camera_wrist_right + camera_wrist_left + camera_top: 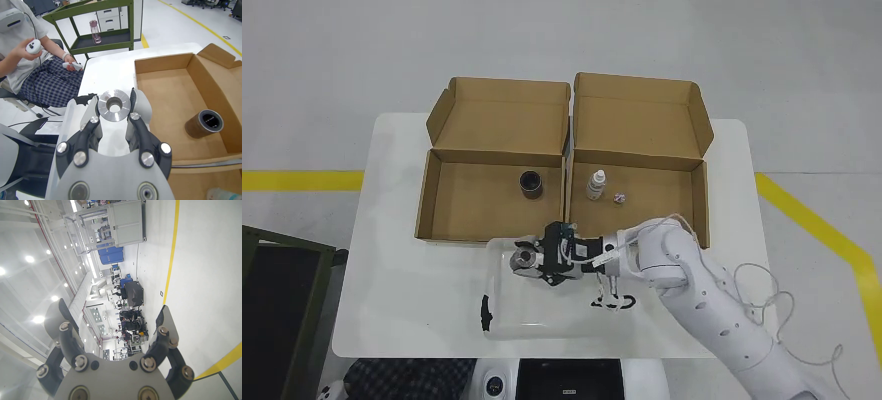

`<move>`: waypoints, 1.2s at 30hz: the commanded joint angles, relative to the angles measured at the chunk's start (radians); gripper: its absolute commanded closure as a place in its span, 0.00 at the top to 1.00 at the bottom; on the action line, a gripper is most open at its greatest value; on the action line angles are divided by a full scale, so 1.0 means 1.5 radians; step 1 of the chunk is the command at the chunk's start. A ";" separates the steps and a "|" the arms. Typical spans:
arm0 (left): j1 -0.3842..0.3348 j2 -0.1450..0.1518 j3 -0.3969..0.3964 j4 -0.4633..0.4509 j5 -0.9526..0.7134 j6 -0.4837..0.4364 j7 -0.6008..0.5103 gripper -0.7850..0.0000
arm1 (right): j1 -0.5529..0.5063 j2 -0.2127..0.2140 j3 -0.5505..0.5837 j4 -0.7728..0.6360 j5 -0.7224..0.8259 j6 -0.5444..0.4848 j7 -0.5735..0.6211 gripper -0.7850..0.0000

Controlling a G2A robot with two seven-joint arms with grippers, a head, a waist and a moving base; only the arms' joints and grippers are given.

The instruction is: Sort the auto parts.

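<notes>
Inside L box [457, 225]: bearing [531, 183]; R box [662, 205]: bottle [596, 183].

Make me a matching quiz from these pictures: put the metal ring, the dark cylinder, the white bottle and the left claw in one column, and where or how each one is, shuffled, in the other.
Things:
1. metal ring
2. dark cylinder
3. white bottle
4. left claw

Places or states:
A. in a cardboard box beside a small pink bit
B. open, holding nothing
C. gripped in the right claw
D. alone in the other cardboard box

Pairs: 1-C, 2-D, 3-A, 4-B
</notes>
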 commanded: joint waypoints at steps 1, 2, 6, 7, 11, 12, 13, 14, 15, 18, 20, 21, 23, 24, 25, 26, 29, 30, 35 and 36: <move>0.000 0.000 0.000 0.000 0.000 0.000 0.000 1.00 | -0.009 0.002 0.012 -0.007 0.004 0.009 -0.012 0.00; 0.000 0.000 0.000 0.000 0.000 0.000 0.000 1.00 | -0.016 0.004 0.021 -0.014 0.006 0.014 -0.020 0.00; 0.000 0.000 0.000 0.000 0.000 0.000 0.000 1.00 | -0.035 0.009 0.046 -0.027 0.015 0.021 -0.044 0.00; 0.000 0.000 0.000 0.000 0.000 0.000 0.000 1.00 | -0.039 0.011 0.053 -0.029 0.017 0.023 -0.049 0.00; 0.000 0.000 0.000 0.000 0.000 0.000 0.000 1.00 | -0.054 0.016 0.078 -0.036 0.031 0.022 -0.069 0.00; 0.000 0.000 0.000 0.000 0.000 0.000 0.000 1.00 | -0.056 0.016 0.081 -0.036 0.034 0.021 -0.072 0.00; 0.000 0.000 0.000 0.000 0.000 0.000 0.000 1.00 | -0.059 0.017 0.086 -0.036 0.038 0.021 -0.077 0.00; 0.000 0.000 0.000 0.000 0.000 0.000 0.000 1.00 | -0.061 0.018 0.091 -0.035 0.044 0.021 -0.084 0.00; 0.000 0.000 0.000 0.000 0.000 0.000 0.000 1.00 | -0.062 0.018 0.094 -0.035 0.046 0.022 -0.087 0.00; 0.000 0.000 0.000 0.000 0.000 0.000 0.000 1.00 | -0.066 0.019 0.103 -0.033 0.054 0.026 -0.100 0.00; 0.000 0.000 0.000 0.000 0.000 0.000 0.000 1.00 | -0.066 0.020 0.106 -0.031 0.059 0.028 -0.109 0.00; 0.000 0.000 0.000 0.000 0.000 0.000 0.000 1.00 | -0.065 0.020 0.107 -0.029 0.060 0.030 -0.112 0.00; 0.000 0.000 0.000 0.000 0.000 0.000 0.000 1.00 | -0.063 0.019 0.108 -0.027 0.061 0.035 -0.119 0.00; 0.000 0.000 0.000 0.000 0.000 0.000 0.000 1.00 | -0.062 0.019 0.109 -0.026 0.060 0.039 -0.122 0.00; 0.000 0.000 0.000 0.000 0.000 0.000 0.000 1.00 | -0.060 0.019 0.110 -0.026 0.058 0.043 -0.125 0.00; 0.000 0.000 0.000 0.000 0.000 0.000 0.000 1.00 | -0.059 0.019 0.111 -0.026 0.055 0.048 -0.128 0.00; 0.000 0.000 0.000 0.000 0.000 0.000 0.000 1.00 | -0.055 0.018 0.111 -0.029 0.037 0.059 -0.129 0.00; 0.000 0.000 0.000 0.000 0.000 0.000 0.000 1.00 | -0.053 0.018 0.109 -0.030 0.030 0.063 -0.128 0.00; 0.000 0.000 0.000 0.000 0.000 0.000 0.000 1.00 | -0.041 0.014 0.087 -0.026 0.000 0.086 -0.122 0.00; 0.000 0.000 0.000 0.000 0.000 0.000 0.000 1.00 | -0.037 0.013 0.082 -0.023 -0.005 0.091 -0.120 0.00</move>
